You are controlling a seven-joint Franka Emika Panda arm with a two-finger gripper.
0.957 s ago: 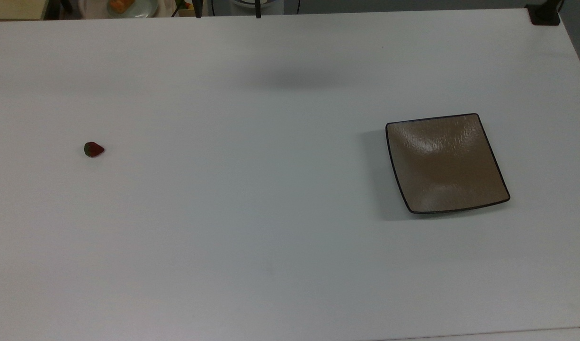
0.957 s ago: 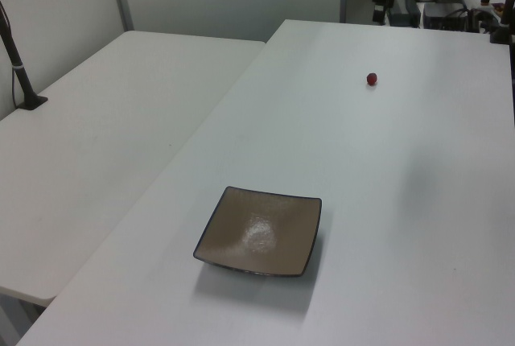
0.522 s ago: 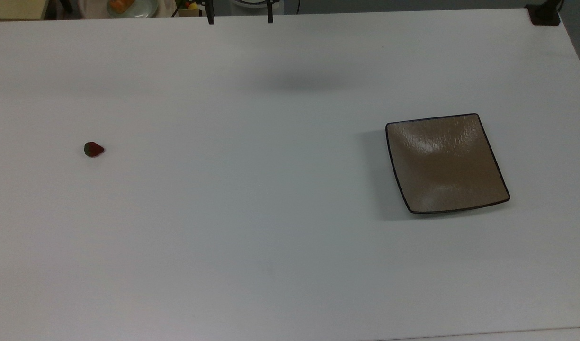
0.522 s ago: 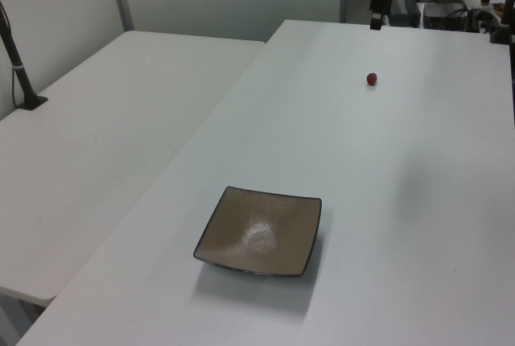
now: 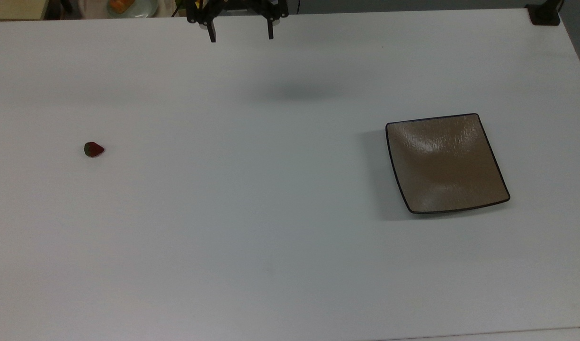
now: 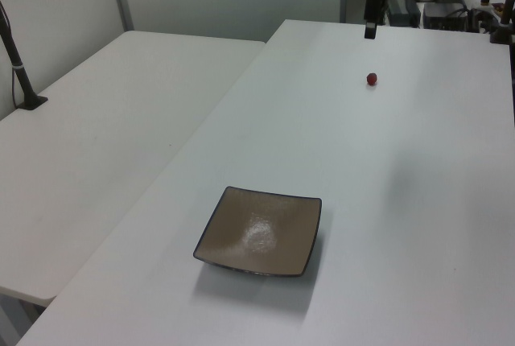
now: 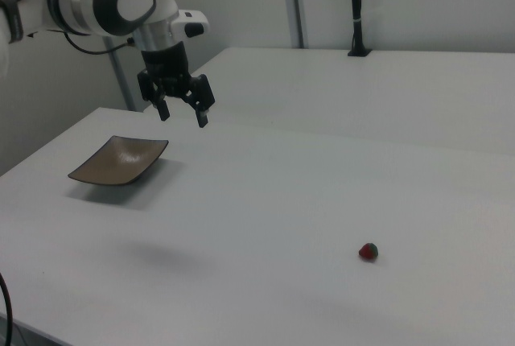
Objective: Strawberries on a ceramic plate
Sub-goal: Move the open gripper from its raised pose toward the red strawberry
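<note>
Over the last second the gripper (image 5: 241, 34) has come further into the top view from its upper edge, first only two finger tips, now the black finger carrier as well; the jaws stand wide apart with nothing between them, which the right view (image 7: 183, 113) shows plainly, the arm hanging well above the table (image 5: 252, 213); in the left view the gripper (image 6: 369, 30) sits at the far end of the table, higher in the picture than the fruit. The strawberry (image 5: 93, 149) has not moved; it lies on its side on the bare table toward the top view's left, its green cap to the left and its red tip to the right; in the right view it (image 7: 368, 252) rests low at the right, and in the left view it (image 6: 372, 79) is a small red dot near the far end. The ceramic plate (image 5: 446, 163) has also stayed put, toward the top view's right, well apart from the fruit and bare of anything. As I judge it, the arm is just starting its approach; the pick has not begun, and the gripper must yet travel toward the top view's left and descend over the strawberry; the fruit being so small, the closing jaws could easily nudge it aside.
</note>
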